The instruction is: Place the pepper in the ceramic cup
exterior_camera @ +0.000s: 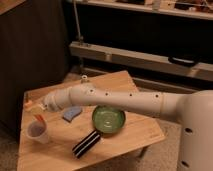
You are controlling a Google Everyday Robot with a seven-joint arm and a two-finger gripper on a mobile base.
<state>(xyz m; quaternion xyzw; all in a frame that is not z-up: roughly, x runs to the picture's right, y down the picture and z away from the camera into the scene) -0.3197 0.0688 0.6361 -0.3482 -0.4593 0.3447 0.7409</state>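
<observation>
At left of frame, the gripper (34, 106) hangs just above the ceramic cup (38, 132), pinching the pepper (38, 118) tip-down at the rim. Center over the opening, then release low.

Tool (34, 107) fingers blurred; pepper (39, 118) indistinct.
</observation>
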